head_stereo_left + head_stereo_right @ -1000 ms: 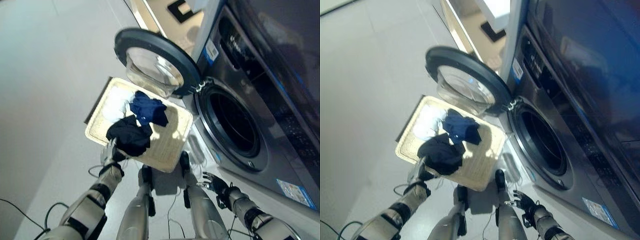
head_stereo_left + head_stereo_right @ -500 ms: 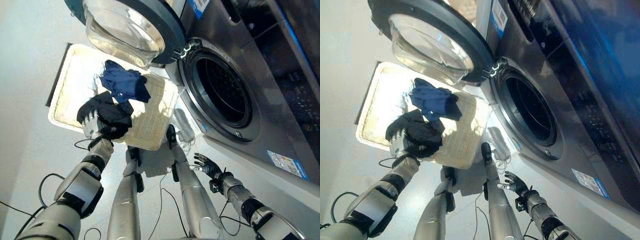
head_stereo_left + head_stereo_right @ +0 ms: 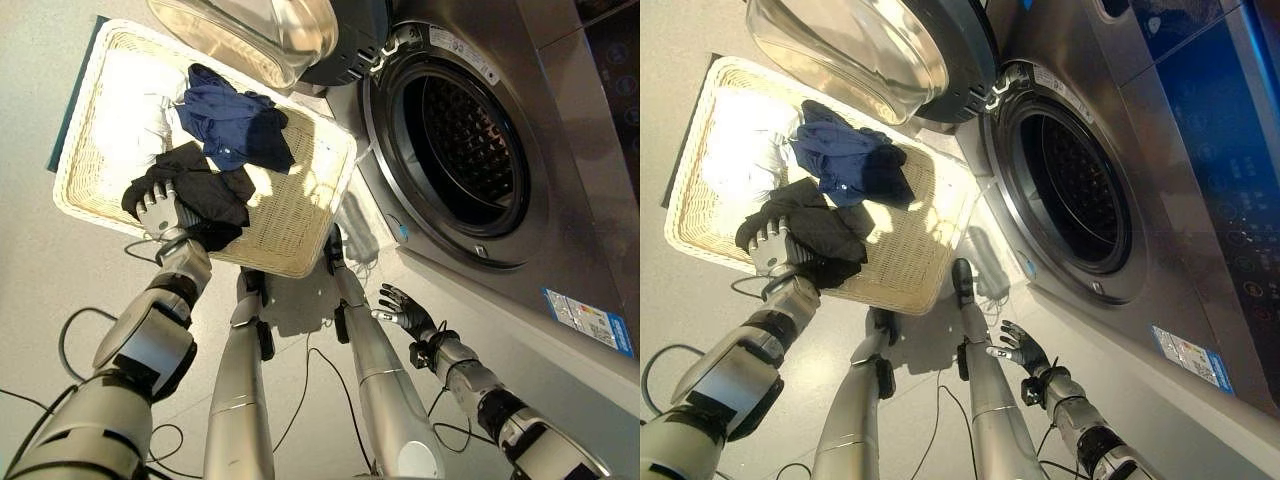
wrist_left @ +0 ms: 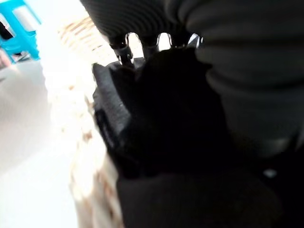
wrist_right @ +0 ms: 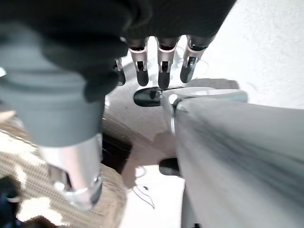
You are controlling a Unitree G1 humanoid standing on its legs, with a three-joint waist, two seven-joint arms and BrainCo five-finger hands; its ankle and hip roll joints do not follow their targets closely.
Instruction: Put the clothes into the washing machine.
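A wicker basket sits on the floor to the left of the washing machine. In it lie a black garment, a navy garment and a white one. My left hand rests on the near edge of the black garment, fingers still nearly spread over the cloth. My right hand hangs low over the floor in front of the washer, fingers spread and holding nothing. The drum opening is dark, with nothing showing inside.
The washer's round glass door stands swung out over the basket's far side. A dark mat edge shows under the basket's left side. Pale floor lies around the basket.
The camera has tilted down and closer to the basket. My left hand has reached over the basket rim and come down on the black garment, only starting to close. The right hand keeps its place.
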